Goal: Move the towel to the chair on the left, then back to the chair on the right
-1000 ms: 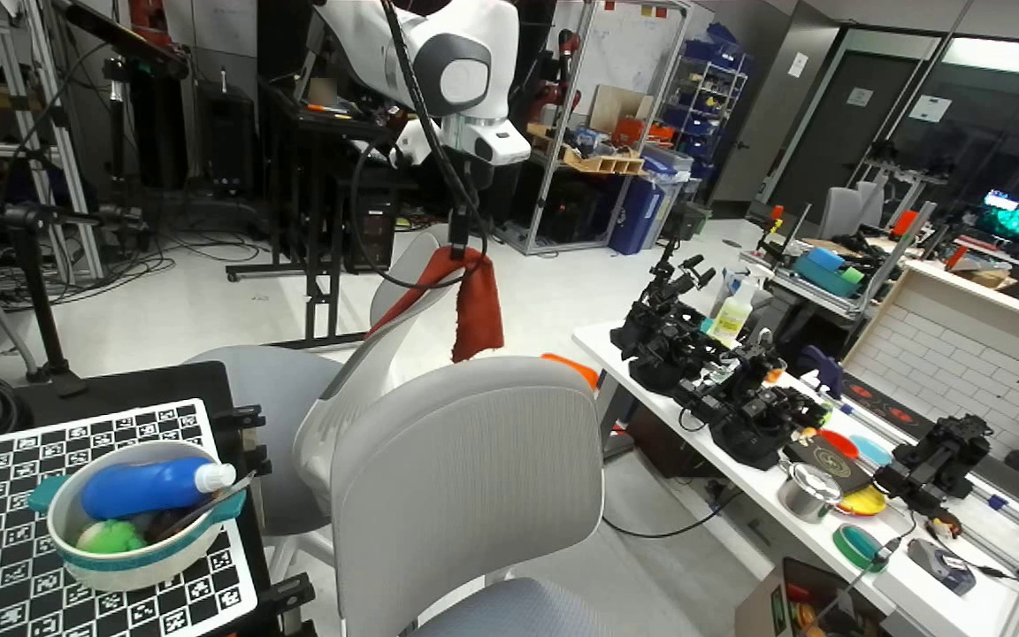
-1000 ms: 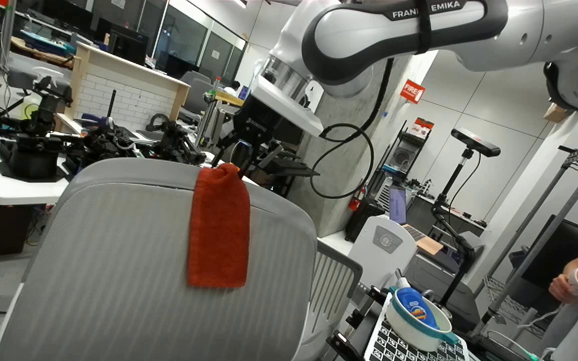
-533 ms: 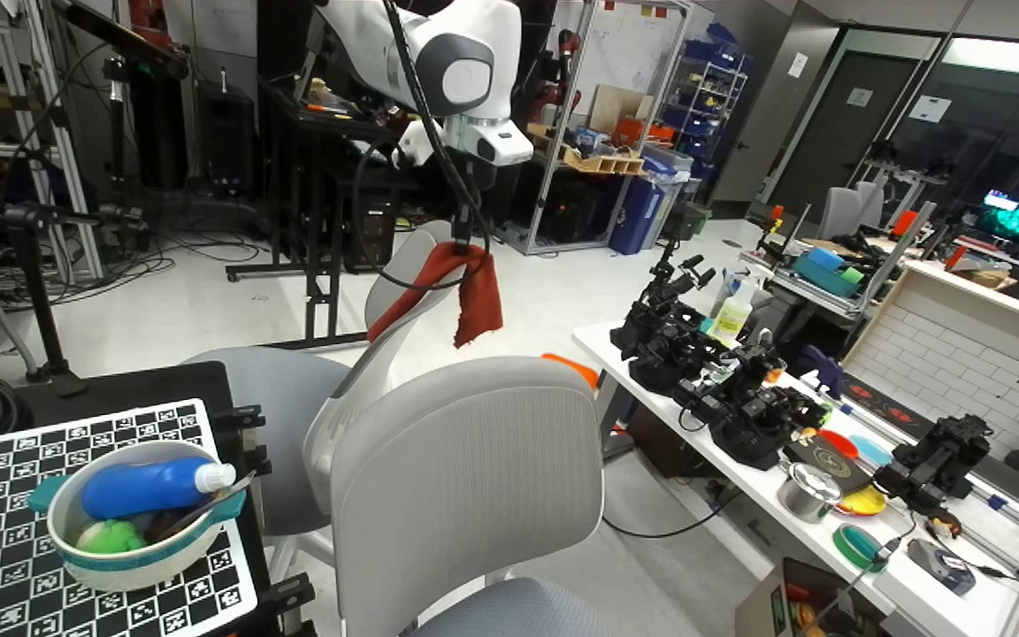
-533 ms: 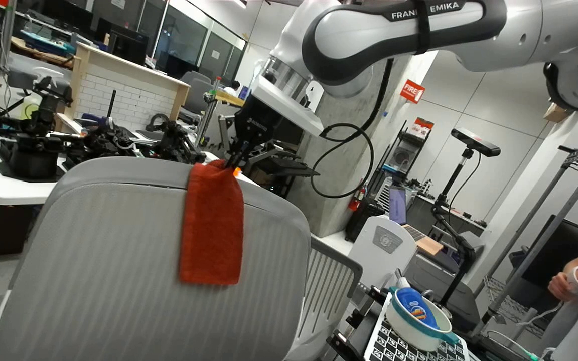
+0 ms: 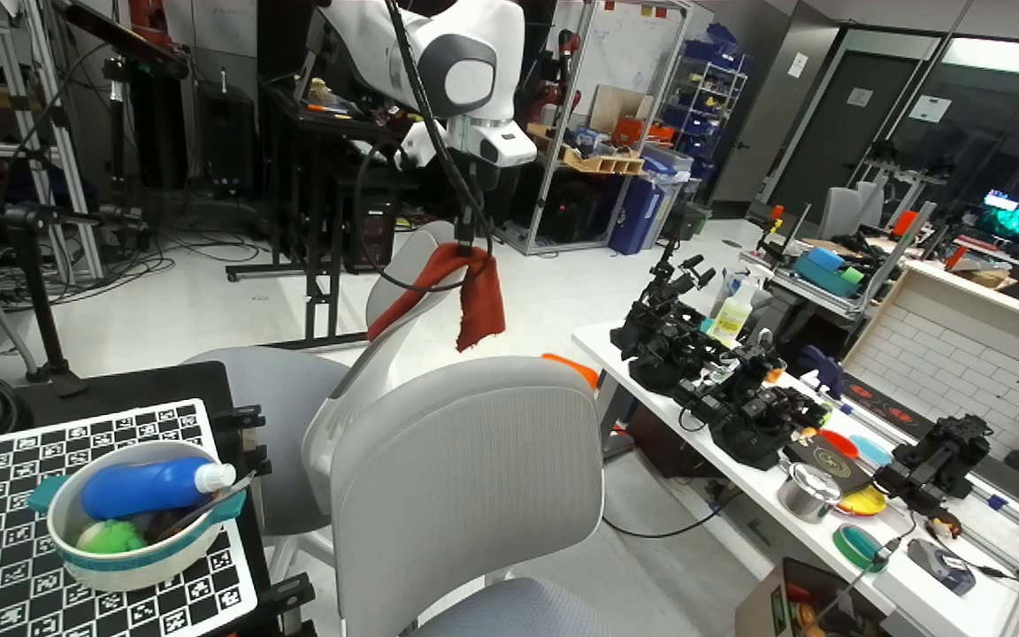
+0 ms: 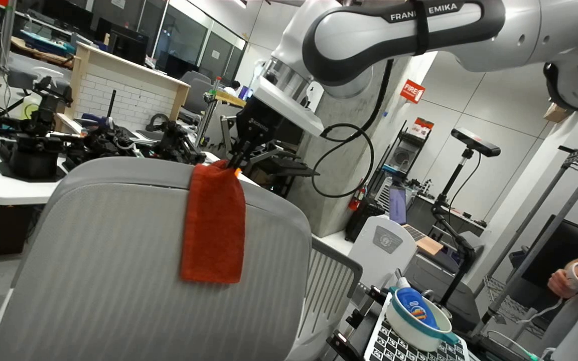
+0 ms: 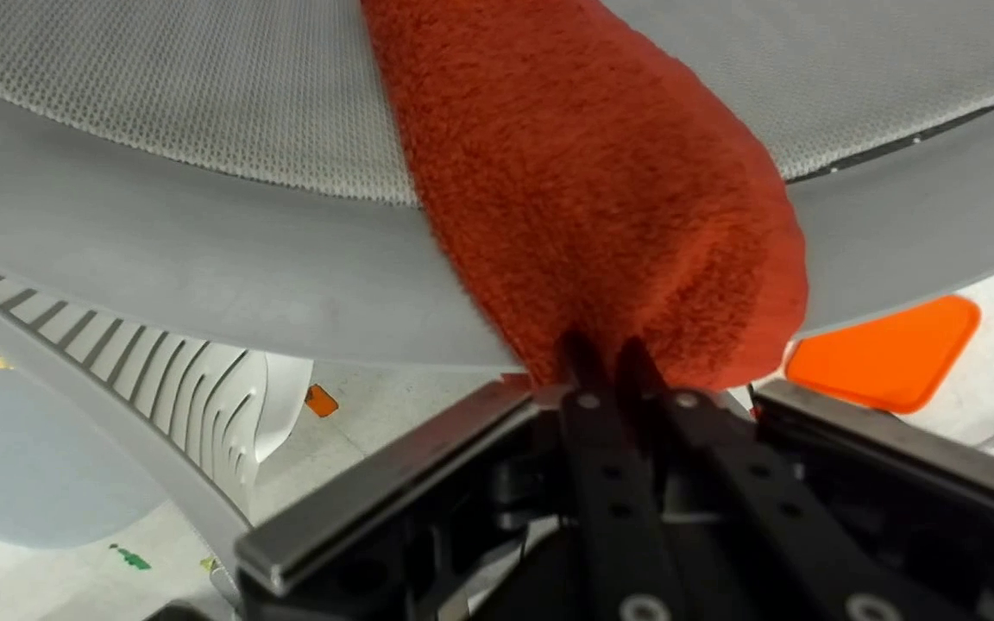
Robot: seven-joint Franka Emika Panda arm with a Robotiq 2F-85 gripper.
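A red towel (image 6: 213, 225) is draped over the top edge of a grey chair back (image 6: 118, 245), one end hanging on each side. In an exterior view this chair (image 5: 359, 372) stands to the left of and beyond a nearer grey chair (image 5: 470, 460). My gripper (image 6: 232, 164) reaches down from above to the chair's top edge and is shut on the towel's bunched upper fold. In the wrist view the gripper (image 7: 605, 349) has its fingertips close together, pressed into the red cloth (image 7: 583, 172). The cloth between them is mostly hidden.
Beside the chairs, a checkered board (image 5: 23, 531) carries a white-and-teal pot (image 5: 134, 566) with a blue bottle. A white table (image 5: 739, 478) with black robot arms stands opposite. A black cable (image 6: 364, 133) loops from the arm near the gripper.
The fingers have come together on the towel's top fold; a second ago they stood apart around it. The towel and its chair back have shifted slightly.
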